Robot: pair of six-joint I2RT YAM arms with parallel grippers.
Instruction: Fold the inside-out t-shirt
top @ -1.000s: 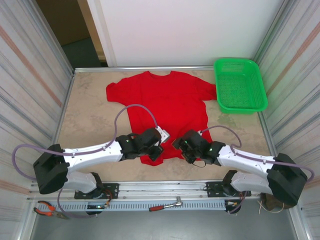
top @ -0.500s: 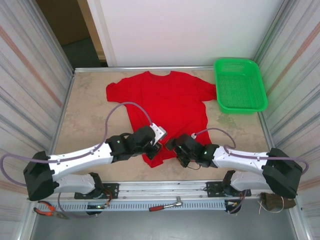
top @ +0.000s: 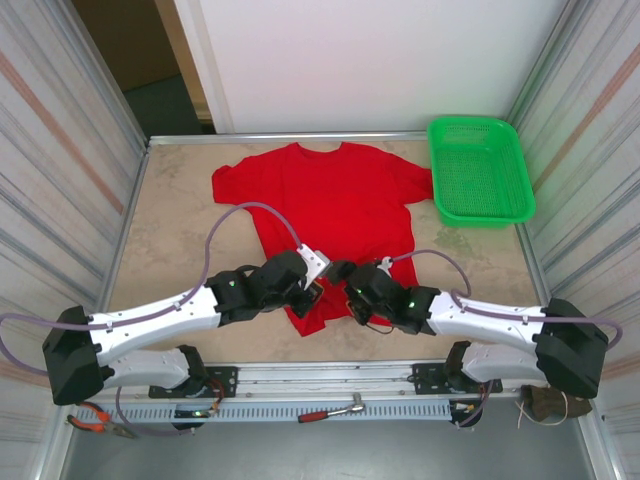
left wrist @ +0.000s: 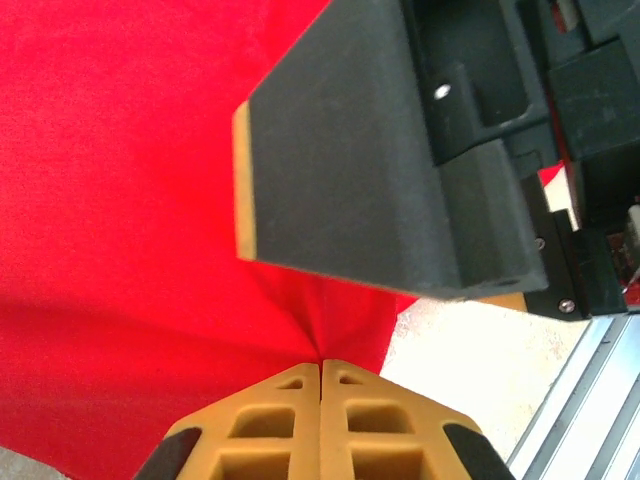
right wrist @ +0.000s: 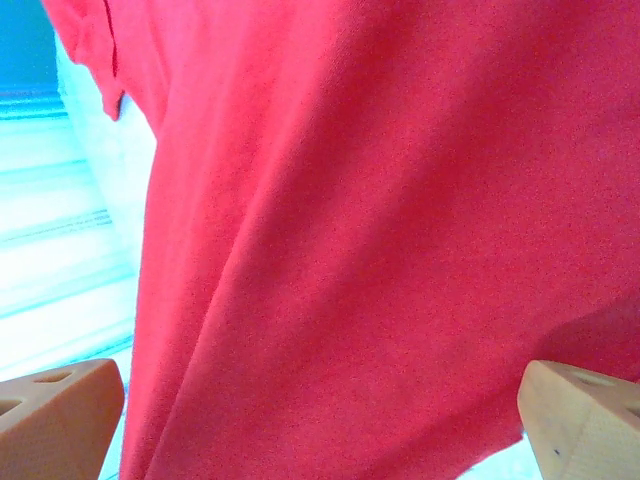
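Red t-shirt, near hem partly hidden; left claw clenched on it, right claw spread wide.

Nothing legible turns up anywhere. The inside-out t-shirt shows as plain red cloth from above and in both wrist views, any lettering on it being too small to read. The green basket, just beside the shirt's sleeve, carries no readable mark either.

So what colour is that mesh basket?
The plastic mesh basket is bright green, clearest from the top external view.
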